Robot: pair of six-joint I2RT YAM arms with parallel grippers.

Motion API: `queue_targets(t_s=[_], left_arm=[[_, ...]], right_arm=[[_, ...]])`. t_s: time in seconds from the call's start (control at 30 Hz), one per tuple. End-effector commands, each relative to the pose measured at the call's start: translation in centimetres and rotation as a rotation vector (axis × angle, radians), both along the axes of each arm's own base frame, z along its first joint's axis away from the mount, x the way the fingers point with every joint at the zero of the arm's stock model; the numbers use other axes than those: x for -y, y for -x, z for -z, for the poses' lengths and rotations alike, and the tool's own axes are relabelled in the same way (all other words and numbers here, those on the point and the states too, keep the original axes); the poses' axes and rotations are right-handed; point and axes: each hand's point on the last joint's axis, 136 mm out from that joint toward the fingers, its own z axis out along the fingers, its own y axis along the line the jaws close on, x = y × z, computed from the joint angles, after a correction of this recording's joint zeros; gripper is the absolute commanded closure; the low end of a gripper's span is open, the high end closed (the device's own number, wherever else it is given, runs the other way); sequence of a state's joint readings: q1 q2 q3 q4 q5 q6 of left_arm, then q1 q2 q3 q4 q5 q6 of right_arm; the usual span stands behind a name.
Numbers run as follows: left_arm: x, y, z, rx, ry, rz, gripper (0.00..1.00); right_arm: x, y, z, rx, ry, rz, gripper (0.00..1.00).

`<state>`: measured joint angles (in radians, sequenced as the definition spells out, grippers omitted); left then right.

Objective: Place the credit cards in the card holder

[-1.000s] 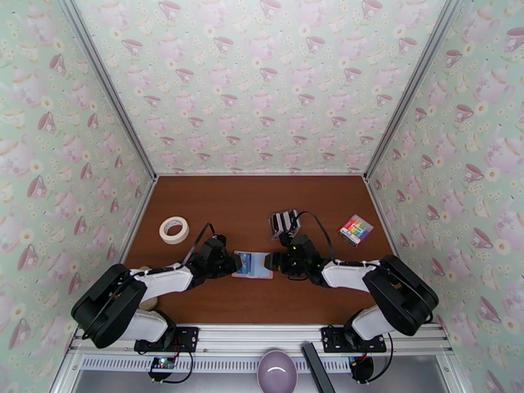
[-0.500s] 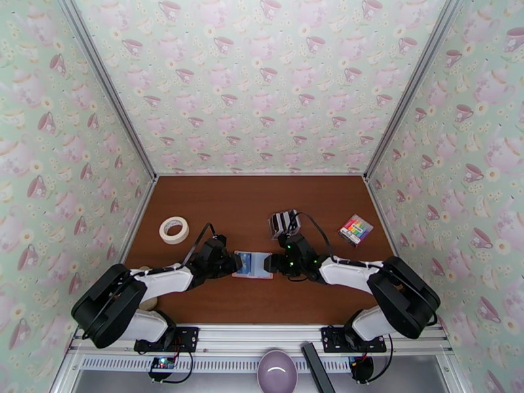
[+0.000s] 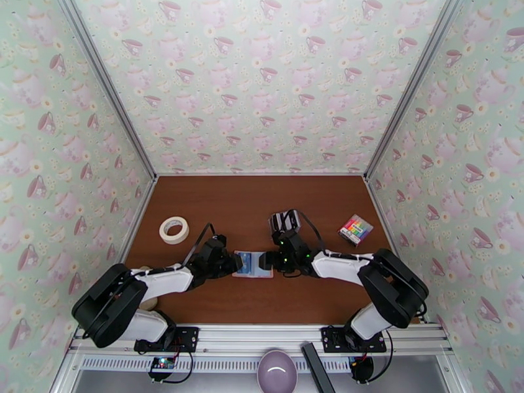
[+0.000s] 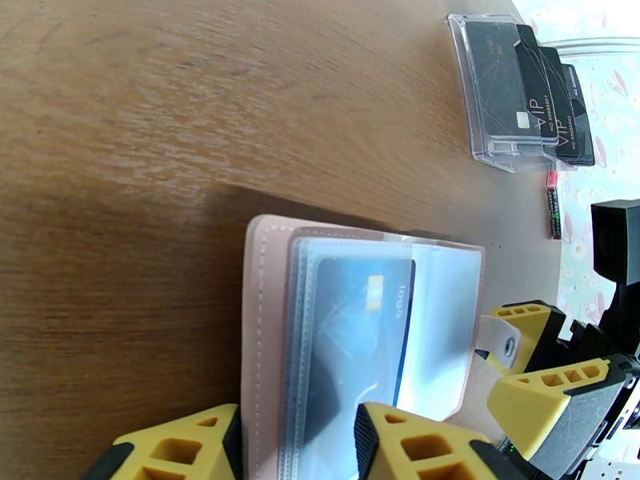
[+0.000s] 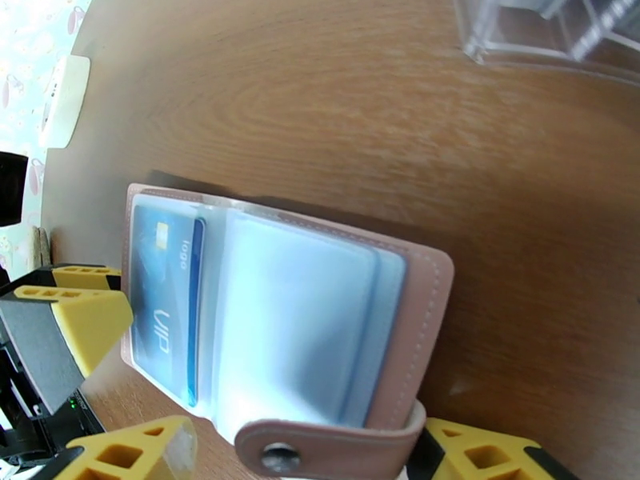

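Observation:
The pink card holder (image 3: pixel 253 264) lies open on the table between my two grippers. A blue card (image 4: pixel 360 330) marked VIP sits in one of its clear pockets, on the leaf towards my left arm (image 5: pixel 164 298). Black credit cards (image 4: pixel 528 98) stand in a clear rack (image 3: pixel 285 222) behind it. My left gripper (image 3: pixel 234 263) is open, its yellow fingertips (image 4: pixel 184 442) at the holder's left edge. My right gripper (image 3: pixel 264 261) stands wide open at the snap-tab (image 5: pixel 276 451) end, one finger (image 5: pixel 496 458) on each side of the tab.
A roll of white tape (image 3: pixel 173 229) lies at the left, and a multicoloured striped pad (image 3: pixel 355 229) at the right. A lilac bowl (image 3: pixel 276 371) sits on the rail below the table's front edge. The brown table (image 3: pixel 249 198) is bare in front of the holder.
My right gripper has slid left until its fingers reach the card holder's tab end. The left arm and the holder have stayed put.

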<state>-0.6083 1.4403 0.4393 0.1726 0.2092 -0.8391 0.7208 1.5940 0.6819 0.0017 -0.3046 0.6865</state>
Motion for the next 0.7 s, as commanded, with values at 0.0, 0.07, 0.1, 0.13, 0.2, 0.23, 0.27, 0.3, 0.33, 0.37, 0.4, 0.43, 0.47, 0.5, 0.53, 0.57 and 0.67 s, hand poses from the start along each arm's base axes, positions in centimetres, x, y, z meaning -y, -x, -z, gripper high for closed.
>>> queue_targets(t_s=[0.0, 0.07, 0.1, 0.13, 0.2, 0.23, 0.27, 0.3, 0.33, 0.37, 0.4, 0.43, 0.47, 0.5, 0.53, 0.57, 0.67], left_arm=[[-0.5, 2.3, 3.5, -0.11, -0.054, 0.013, 0.58], [-0.3, 2.3, 3.7, -0.115, -0.05, 0.011, 0.58], [-0.3, 2.3, 3.7, -0.116, -0.049, 0.008, 0.58], [-0.2, 2.3, 3.8, -0.116, -0.049, 0.007, 0.58], [-0.2, 2.3, 3.9, -0.119, -0.051, 0.004, 0.58], [-0.1, 2.3, 3.9, -0.12, -0.051, 0.004, 0.58], [0.0, 2.2, 4.0, -0.125, -0.051, 0.005, 0.58], [0.1, 2.1, 4.0, -0.126, -0.048, 0.007, 0.58], [0.3, 2.1, 4.0, -0.127, -0.044, 0.01, 0.58], [0.5, 2.0, 3.9, -0.129, -0.041, 0.009, 0.58], [0.5, 2.0, 3.9, -0.129, -0.041, 0.008, 0.58], [0.6, 2.0, 3.9, -0.128, -0.039, 0.009, 0.58], [0.5, 2.0, 3.8, -0.128, -0.04, 0.006, 0.58], [0.5, 2.0, 3.7, -0.127, -0.041, 0.005, 0.58], [0.3, 2.1, 3.7, -0.128, -0.046, 0.003, 0.58], [0.2, 2.3, 3.7, -0.13, -0.049, 0.004, 0.58], [-0.2, 2.4, 3.4, -0.127, -0.062, -0.001, 0.57]], right_arm=[[-0.1, 1.4, 2.6, -0.069, 0.027, -0.021, 0.25], [-0.3, 1.4, 2.1, -0.064, 0.004, -0.018, 0.25], [-0.3, 1.4, 1.9, -0.06, -0.001, -0.017, 0.25], [-0.3, 1.4, 1.6, -0.053, -0.007, -0.016, 0.25], [-0.4, 1.3, 0.8, -0.038, -0.019, -0.018, 0.25], [-0.5, 1.3, 0.3, -0.031, -0.025, -0.022, 0.25], [-0.6, 1.3, -0.3, -0.021, -0.03, -0.026, 0.25], [-0.7, 1.2, -0.7, -0.013, -0.034, -0.028, 0.25], [-0.8, 1.1, -1.3, -0.002, -0.04, -0.028, 0.25], [-0.9, 1.0, -2.0, 0.011, -0.048, -0.028, 0.25], [-1.0, 0.9, -2.5, 0.02, -0.053, -0.027, 0.25], [-1.0, 0.8, -3.0, 0.029, -0.056, -0.024, 0.25], [-1.0, 0.6, -3.5, 0.037, -0.051, -0.021, 0.25], [-1.0, 0.4, -3.9, 0.046, -0.047, -0.017, 0.25], [-1.0, 0.4, -4.2, 0.054, -0.038, -0.016, 0.25], [-0.9, 0.3, -4.4, 0.064, -0.021, -0.014, 0.25], [-1.4, 0.2, -5.4, 0.081, -0.025, -0.026, 0.26]])
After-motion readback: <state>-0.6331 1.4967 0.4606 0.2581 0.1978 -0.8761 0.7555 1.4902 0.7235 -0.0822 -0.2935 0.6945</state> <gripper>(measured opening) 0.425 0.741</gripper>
